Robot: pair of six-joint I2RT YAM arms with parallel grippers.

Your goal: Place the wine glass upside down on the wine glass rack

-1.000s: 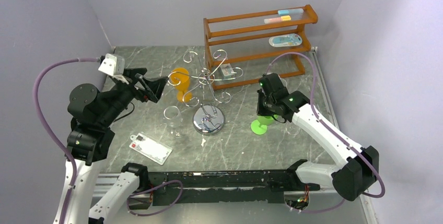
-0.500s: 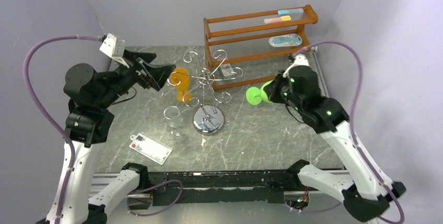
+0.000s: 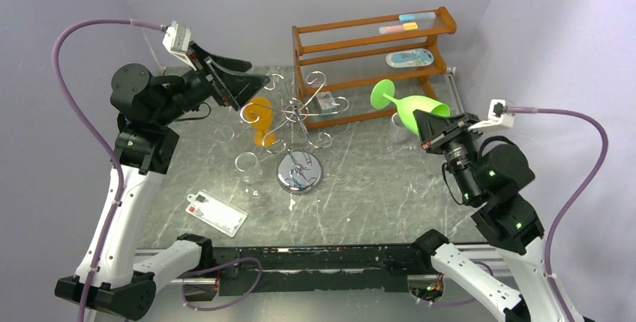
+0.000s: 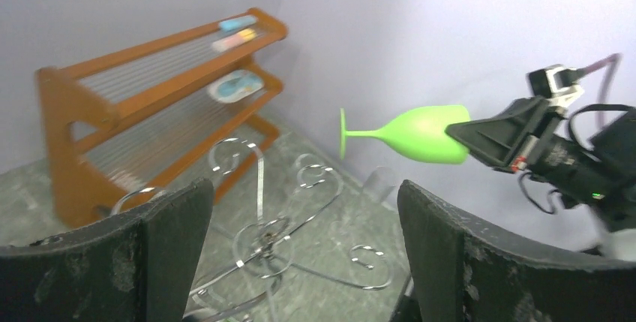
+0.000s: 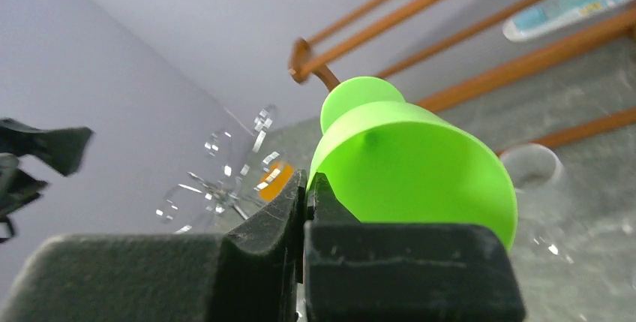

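The chrome wine glass rack [image 3: 299, 172] stands mid-table, its curled arms also in the left wrist view [image 4: 262, 232] and the right wrist view [image 5: 217, 187]. My right gripper [image 3: 429, 124] is shut on the rim of a green wine glass [image 3: 417, 106], held in the air to the right of the rack. The glass lies on its side, its foot pointing toward the rack. It also shows in the wrist views [image 4: 420, 134] [image 5: 405, 164]. My left gripper [image 3: 246, 84] is open and empty, high at the rack's left, above an orange glass [image 3: 260, 123].
A brown wooden three-tier shelf [image 3: 371, 59] stands behind the rack. A clear wine glass [image 3: 247, 172] stands left of the rack's base, another clear glass [image 5: 529, 164] below the green one. A white card [image 3: 216, 213] lies at the front left.
My right arm has lifted the green glass off the table, swung it up and to the right and tipped it sideways. My left arm has risen and moved toward the rack, still open.
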